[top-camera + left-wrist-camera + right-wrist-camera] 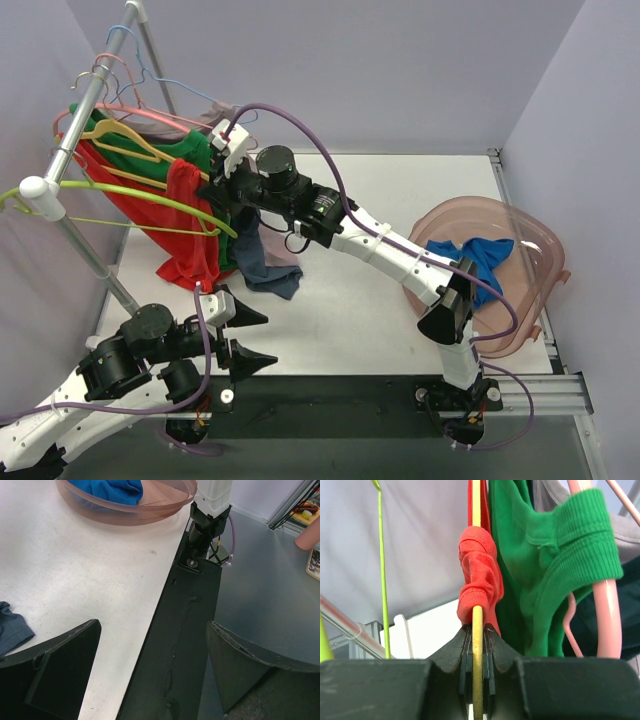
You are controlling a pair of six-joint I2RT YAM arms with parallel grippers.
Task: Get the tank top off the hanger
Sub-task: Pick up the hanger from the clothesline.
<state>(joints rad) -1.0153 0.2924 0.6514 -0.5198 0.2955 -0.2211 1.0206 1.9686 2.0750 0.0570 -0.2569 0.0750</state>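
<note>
1. Right gripper [477, 630]: jaws pinched on the yellow hanger [476, 505], far left, red tank top [479, 575] strap bunched right against them.
2. Left gripper [268, 340] hangs near-left, jaws wide, empty.
3. I'd hold the hanger steady and slide that strap off its end.

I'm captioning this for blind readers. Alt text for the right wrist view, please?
The right gripper is shut on a yellow hanger, just below a bunched red tank top strap. A green top on a pink hanger hangs to the right.

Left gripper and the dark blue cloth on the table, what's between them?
Only bare table between left gripper and dark blue cloth; the top view shows it.
</note>
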